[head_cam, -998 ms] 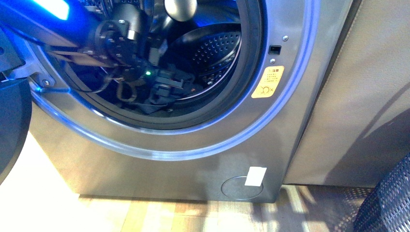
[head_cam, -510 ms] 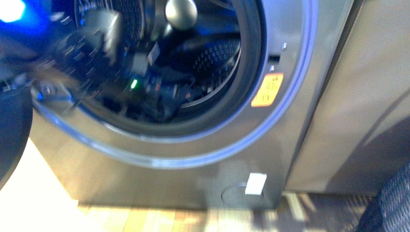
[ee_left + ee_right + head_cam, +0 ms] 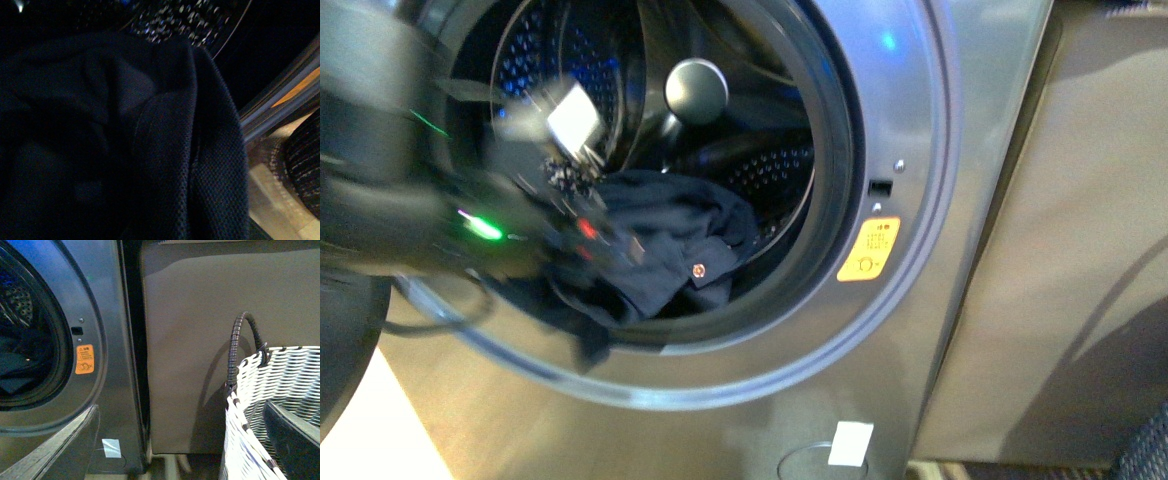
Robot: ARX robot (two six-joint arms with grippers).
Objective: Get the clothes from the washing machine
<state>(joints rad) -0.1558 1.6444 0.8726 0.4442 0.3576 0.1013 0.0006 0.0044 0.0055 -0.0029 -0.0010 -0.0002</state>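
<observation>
The clothes, a dark navy garment with a fine woven texture, were seen bunched at the mouth of the drum. One fold was draped over the lower edge of the dark door seal, and a small round button was shown on the fabric. The left wrist view was more than half filled by the clothes.

The left gripper was blurred against the fabric, clamped on it.

On the grey washing machine, a yellow sticker was fixed just beside the opening; its writing was too small to be read. Nothing could be read on the white label low on the front.

The right gripper was held with its fingers wide apart, near a woven basket off to the machine's side.
</observation>
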